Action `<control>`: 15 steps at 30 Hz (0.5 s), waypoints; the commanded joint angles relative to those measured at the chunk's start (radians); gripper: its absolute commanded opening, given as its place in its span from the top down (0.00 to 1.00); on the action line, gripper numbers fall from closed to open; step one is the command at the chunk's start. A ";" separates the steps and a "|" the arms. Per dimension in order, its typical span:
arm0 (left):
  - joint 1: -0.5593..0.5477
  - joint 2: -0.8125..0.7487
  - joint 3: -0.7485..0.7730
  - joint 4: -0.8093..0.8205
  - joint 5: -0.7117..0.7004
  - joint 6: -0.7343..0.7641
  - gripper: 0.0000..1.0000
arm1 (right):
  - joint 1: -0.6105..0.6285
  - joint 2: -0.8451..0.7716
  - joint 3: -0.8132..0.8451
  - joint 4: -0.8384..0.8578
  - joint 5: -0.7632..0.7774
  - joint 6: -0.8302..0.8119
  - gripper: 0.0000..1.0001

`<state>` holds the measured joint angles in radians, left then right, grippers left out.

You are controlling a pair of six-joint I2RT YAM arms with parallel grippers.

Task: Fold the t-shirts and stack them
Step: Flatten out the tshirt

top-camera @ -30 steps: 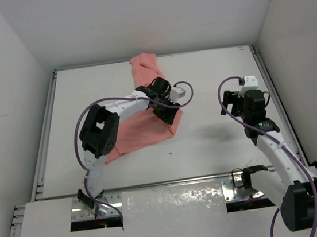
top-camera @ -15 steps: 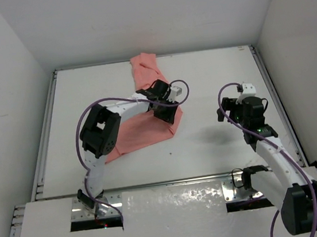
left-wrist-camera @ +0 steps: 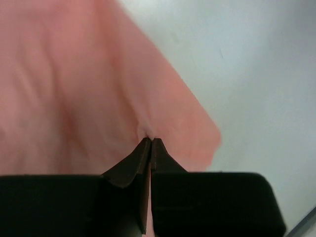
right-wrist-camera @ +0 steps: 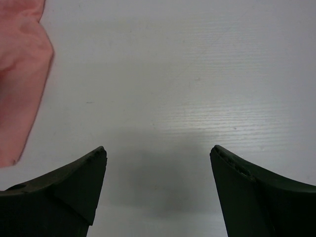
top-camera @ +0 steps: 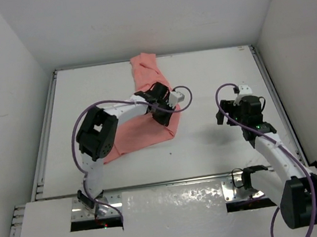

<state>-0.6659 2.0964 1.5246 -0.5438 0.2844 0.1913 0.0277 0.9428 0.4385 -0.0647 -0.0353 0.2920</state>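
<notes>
The salmon-pink t-shirt (top-camera: 142,131) lies crumpled on the white table, one strip running to the back wall. In the left wrist view the t-shirt (left-wrist-camera: 74,89) fills the left side, and my left gripper (left-wrist-camera: 149,140) is shut, pinching a small fold of the cloth at its fingertips. From above, the left gripper (top-camera: 159,114) sits on the shirt's right part. My right gripper (right-wrist-camera: 158,153) stands open above bare table, nothing between its fingers, with the t-shirt's edge (right-wrist-camera: 22,74) off to its left. In the top view the right gripper (top-camera: 220,114) hovers right of the shirt.
The table (top-camera: 210,71) is ringed by a raised metal rail and white walls on three sides. Purple cables loop off both arms. The arm bases and mounting plates (top-camera: 97,207) sit at the near edge.
My left gripper has closed on the shirt's cloth and barely moved. The right arm has swung left and nearer, toward the shirt, its jaws narrowing a little.
</notes>
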 commanded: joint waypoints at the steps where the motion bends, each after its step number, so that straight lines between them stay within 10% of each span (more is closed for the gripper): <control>1: -0.015 -0.232 -0.116 -0.168 0.065 0.480 1.00 | 0.000 0.025 0.071 -0.026 -0.044 -0.039 0.17; 7: -0.005 -0.658 -0.443 -0.518 -0.059 0.986 1.00 | 0.119 0.190 0.178 -0.021 -0.008 0.035 0.27; 15: 0.155 -1.067 -0.558 -0.630 0.024 1.067 1.00 | 0.399 0.672 0.655 -0.032 0.103 0.117 0.24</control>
<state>-0.5510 1.0782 0.9684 -1.1027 0.2516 1.1740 0.3679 1.4853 0.8543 -0.0860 0.0402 0.3504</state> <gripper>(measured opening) 0.006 0.753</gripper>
